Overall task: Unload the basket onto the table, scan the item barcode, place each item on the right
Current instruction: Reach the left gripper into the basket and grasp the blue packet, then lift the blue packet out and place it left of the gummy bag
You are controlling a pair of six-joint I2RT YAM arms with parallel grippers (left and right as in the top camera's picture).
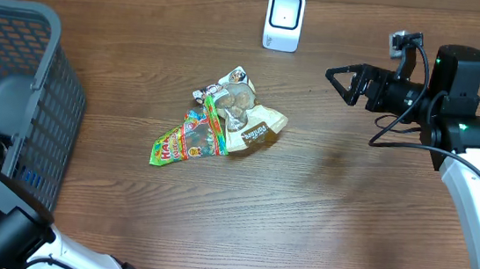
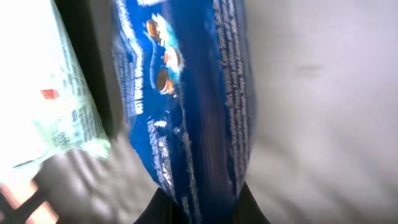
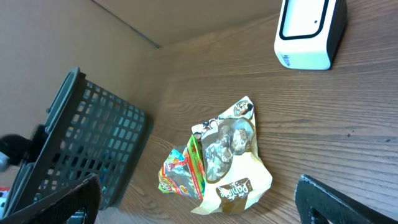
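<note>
- My left end effector (image 2: 202, 210) is clamped on a blue packet (image 2: 186, 93) inside the gray basket (image 1: 53, 108). A pale green-and-white packet (image 2: 56, 106) lies beside it in there.
- My right end effector (image 1: 340, 84) hovers near the white scanner (image 1: 284, 19), fingers wide apart and holding nothing.
- Crumpled snack packets (image 1: 224, 120) lie on the table (image 1: 348, 207).

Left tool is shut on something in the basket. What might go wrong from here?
The left tool pinches the blue packet by one end, so it may slip on lifting. The pale green packet beside it might drag along, or the load might snag on the basket wall.
</note>
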